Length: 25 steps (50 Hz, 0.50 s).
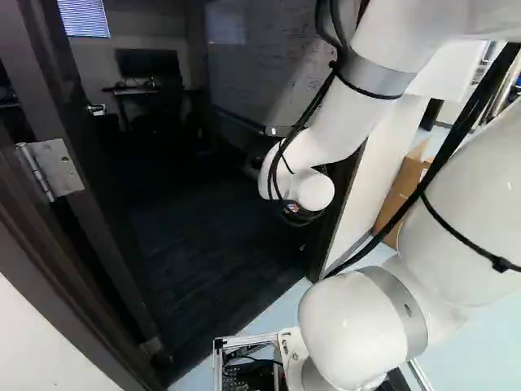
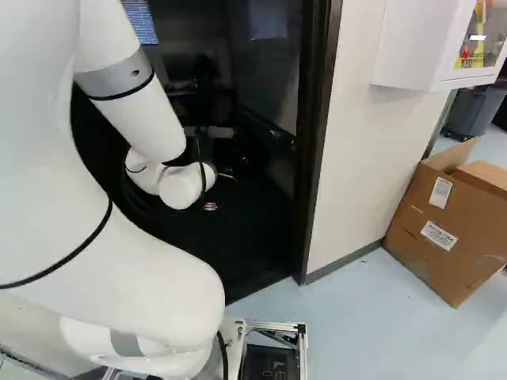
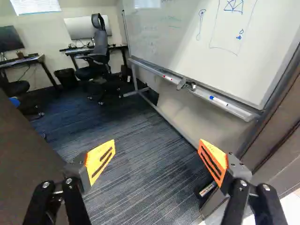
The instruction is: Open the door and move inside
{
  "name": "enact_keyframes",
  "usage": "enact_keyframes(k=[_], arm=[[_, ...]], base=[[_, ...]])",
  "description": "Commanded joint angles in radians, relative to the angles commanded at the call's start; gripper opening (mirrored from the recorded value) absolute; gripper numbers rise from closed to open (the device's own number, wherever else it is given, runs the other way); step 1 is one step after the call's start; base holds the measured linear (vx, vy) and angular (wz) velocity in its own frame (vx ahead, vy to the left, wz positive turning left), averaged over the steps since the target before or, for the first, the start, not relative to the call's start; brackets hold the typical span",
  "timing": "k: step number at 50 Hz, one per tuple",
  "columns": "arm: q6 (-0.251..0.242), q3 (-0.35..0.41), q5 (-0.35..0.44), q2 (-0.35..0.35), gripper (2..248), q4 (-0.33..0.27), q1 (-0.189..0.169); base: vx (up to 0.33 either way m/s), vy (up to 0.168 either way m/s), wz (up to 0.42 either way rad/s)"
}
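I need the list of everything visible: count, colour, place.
door: 1, dark, standing open
whiteboard: 1, white, beyond door
markers: several, white, on its ledge
blind: 1, pale, far wall
desks: 2, dark, far wall
monitors: 2, dark and pale, on desks
chairs: 2, dark, by desks
bins: 2, black between desks, grey beyond carton
carton: 1, brown, outside doorway
cabinet: 1, white, outer wall
arm: 1, white, through doorway
claw: 1, black, orange-padded, open, doorway

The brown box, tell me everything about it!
The box looks like brown cardboard, with two white labels on one side. A top flap sticks up, so it isn't closed. It sits on the pale blue floor, close by the white wall. I can't see inside, or tell if it touches the wall.
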Motion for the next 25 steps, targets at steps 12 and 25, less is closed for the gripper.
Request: enact_keyframes(k=[12,25], arm=[[0.0,0.003,0.0,0.004,247,0.0,-0.019],[0.0,0.003,0.0,0.004,247,0.0,-0.02]], base=[[0.0,0.0,0.0],[0.0,0.0,0.0]])
